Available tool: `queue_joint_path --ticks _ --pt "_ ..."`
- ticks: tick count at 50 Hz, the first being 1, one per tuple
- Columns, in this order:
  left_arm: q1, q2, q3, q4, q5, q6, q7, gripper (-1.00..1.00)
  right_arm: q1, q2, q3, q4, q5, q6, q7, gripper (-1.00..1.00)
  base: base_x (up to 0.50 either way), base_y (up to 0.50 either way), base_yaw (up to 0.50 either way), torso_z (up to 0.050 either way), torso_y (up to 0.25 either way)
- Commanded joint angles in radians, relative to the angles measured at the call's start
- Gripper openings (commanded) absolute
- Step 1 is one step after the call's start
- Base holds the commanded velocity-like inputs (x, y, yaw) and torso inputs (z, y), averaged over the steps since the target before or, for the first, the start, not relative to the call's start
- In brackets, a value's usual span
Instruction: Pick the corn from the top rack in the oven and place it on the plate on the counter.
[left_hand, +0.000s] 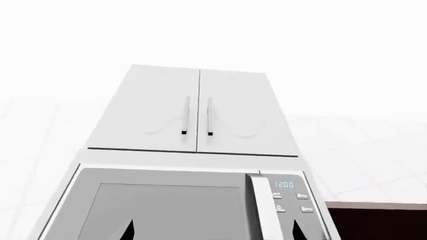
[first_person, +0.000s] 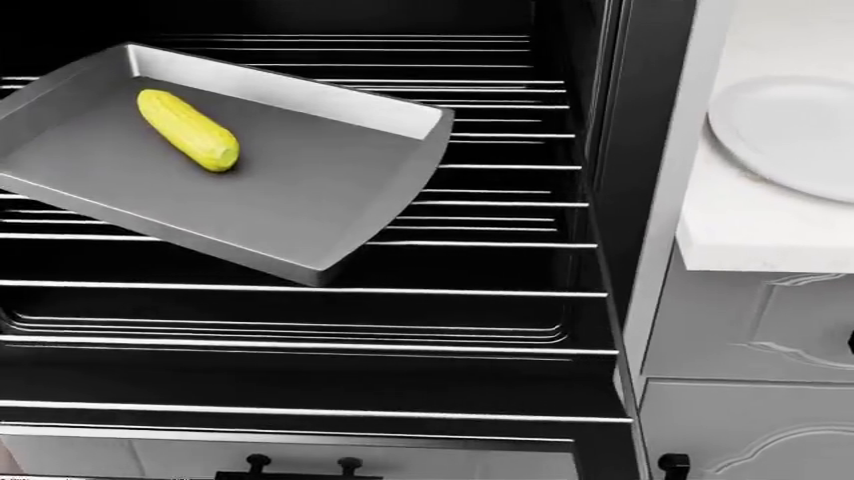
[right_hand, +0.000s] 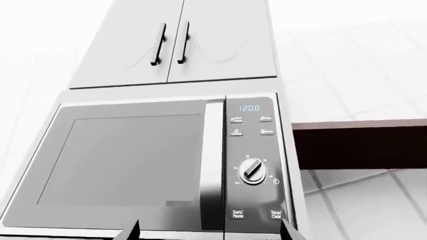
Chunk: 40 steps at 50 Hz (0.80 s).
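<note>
Corn: small yellow bumpy corn cob (first_person: 188, 130), lying in the grey rectangular baking tray (first_person: 267, 200)
Tray: sitting crooked on the top silver wire rack (first_person: 507, 210) inside the black oven (first_person: 587, 150)
Plate: round glossy white plate (first_person: 787, 125) on the white marbled counter (first_person: 734, 235), right of the oven
Wrist cams: pointed up at a silver microwave (right_hand: 133, 165) under white wall cabinets (right_hand: 173, 40)
Grippers: only dark fingertip slivers visible, spread or pressed together, can't tell

My head camera looking steeply down, close into the open oven (first_person: 400, 330) beside the counter (first_person: 747, 225), both my wrist cameras tilted upward, sharing the microwave (right_hand: 167, 160) and wall cabinet (left_hand: 197, 110).
</note>
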Motion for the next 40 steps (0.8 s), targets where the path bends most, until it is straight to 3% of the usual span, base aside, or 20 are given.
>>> queue_joint_path --ticks 1,20,30,33,40 --pt "-0.008 -0.003 0.017 -0.001 0.005 0.008 -0.004 1.0 0.019 0.011 -0.047 -0.002 -0.003 0.04 0.017 1.0 0.07 0.0 0.5 0.0 0.0" --pt "-0.01 -0.027 0.045 0.006 0.018 0.037 -0.016 1.0 0.019 0.0 -0.05 -0.014 0.008 0.017 0.008 1.0 0.1 0.01 0.49 0.0 0.0" --pt "-0.043 -0.02 0.062 0.0 0.004 0.039 -0.024 1.0 0.012 -0.006 -0.062 0.022 0.021 0.013 -0.028 1.0 0.0 0.0 0.0 0.0 0.0" --pt "-0.046 -0.019 0.065 -0.001 0.005 0.042 -0.024 1.0 0.021 0.003 -0.079 0.076 0.045 0.018 -0.03 1.0 0.0 0.0 0.0 0.0 0.0" --pt "-0.044 -0.041 0.095 0.012 0.019 0.075 -0.049 1.0 0.103 -0.051 -0.132 0.348 0.042 0.052 -0.206 1.0 0.0 0.0 0.0 0.0 0.0"
